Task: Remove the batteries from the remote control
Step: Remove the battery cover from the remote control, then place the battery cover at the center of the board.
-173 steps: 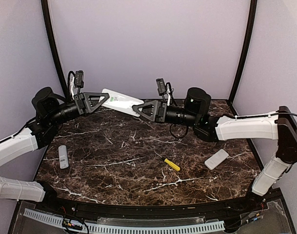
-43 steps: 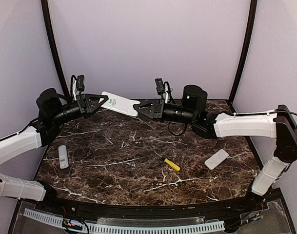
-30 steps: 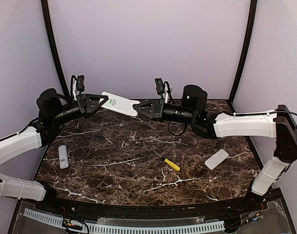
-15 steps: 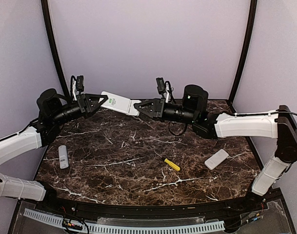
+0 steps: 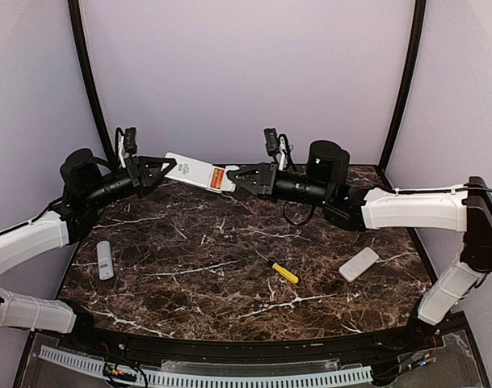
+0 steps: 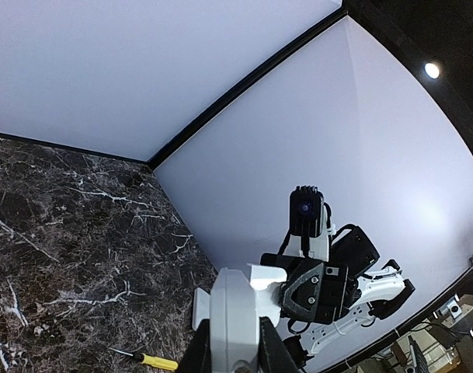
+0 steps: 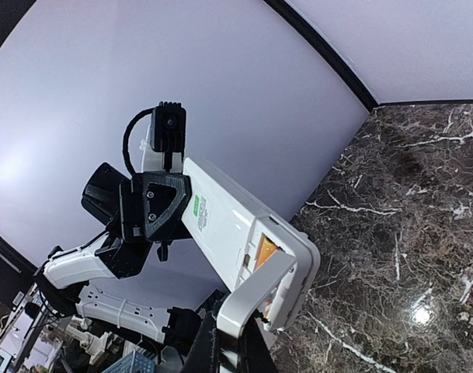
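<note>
Two orange batteries (image 5: 219, 178) now peek out of the remote control (image 5: 191, 170). The right gripper (image 5: 232, 176), pinching the battery cover (image 7: 259, 299), has slid it back. Left gripper (image 5: 170, 165) clamps the remote control mid-air above the counter (image 5: 229, 267), so pulling batteries looks next.

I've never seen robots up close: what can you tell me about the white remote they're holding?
The remote is a long white plastic slab with a green label, held in the air. The left fingers clamp one end; at the other, the right fingers grip its battery cover, partly off, baring orange batteries.
</note>
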`<state>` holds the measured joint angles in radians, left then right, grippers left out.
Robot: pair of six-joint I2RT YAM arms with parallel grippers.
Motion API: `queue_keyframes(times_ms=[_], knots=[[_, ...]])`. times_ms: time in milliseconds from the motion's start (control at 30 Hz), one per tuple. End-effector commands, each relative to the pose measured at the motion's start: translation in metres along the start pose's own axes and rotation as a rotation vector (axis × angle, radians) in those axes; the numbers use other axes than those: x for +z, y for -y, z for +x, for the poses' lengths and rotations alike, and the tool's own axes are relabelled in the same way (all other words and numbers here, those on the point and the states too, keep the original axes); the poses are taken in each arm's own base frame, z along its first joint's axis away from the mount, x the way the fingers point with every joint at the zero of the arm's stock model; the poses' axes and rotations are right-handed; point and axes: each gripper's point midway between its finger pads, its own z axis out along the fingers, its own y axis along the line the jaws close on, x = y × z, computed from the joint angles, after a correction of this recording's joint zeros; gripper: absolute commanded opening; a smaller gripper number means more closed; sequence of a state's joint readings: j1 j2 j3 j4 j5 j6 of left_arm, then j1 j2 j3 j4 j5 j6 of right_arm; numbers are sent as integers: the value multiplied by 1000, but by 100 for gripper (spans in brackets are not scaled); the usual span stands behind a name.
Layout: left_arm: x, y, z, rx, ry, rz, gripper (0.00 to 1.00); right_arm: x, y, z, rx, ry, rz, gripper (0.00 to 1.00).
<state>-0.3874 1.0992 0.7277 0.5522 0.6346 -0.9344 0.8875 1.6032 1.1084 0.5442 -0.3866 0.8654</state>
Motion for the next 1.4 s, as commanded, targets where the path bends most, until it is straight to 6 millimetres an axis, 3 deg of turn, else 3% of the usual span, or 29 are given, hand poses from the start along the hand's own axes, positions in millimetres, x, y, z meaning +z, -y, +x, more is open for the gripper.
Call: queue_keyframes(times_ms=[0,267,400,567,833,1033,1367], knots=[[-8,5,-4,8,27,18,0,-12,-2,-12,-36,48,36,0],[-17,-9,-11,18,11,-36,0,-35,8,-25,-109,64,152,0],[-29,-18,-19,37,-49,-65,0,-59,31,-33,-149,57,281,0],[-50,-37,-24,58,-125,-124,0,-90,77,-34,-199,26,523,0],[-57,-48,-16,204,-189,-195,0,-132,170,-19,-98,-51,817,0],[-59,-61,-7,185,-210,-228,0,-155,234,-4,-55,-164,1066,0],[-55,-65,-2,140,-220,-200,0,-174,300,25,-9,-325,1350,0]])
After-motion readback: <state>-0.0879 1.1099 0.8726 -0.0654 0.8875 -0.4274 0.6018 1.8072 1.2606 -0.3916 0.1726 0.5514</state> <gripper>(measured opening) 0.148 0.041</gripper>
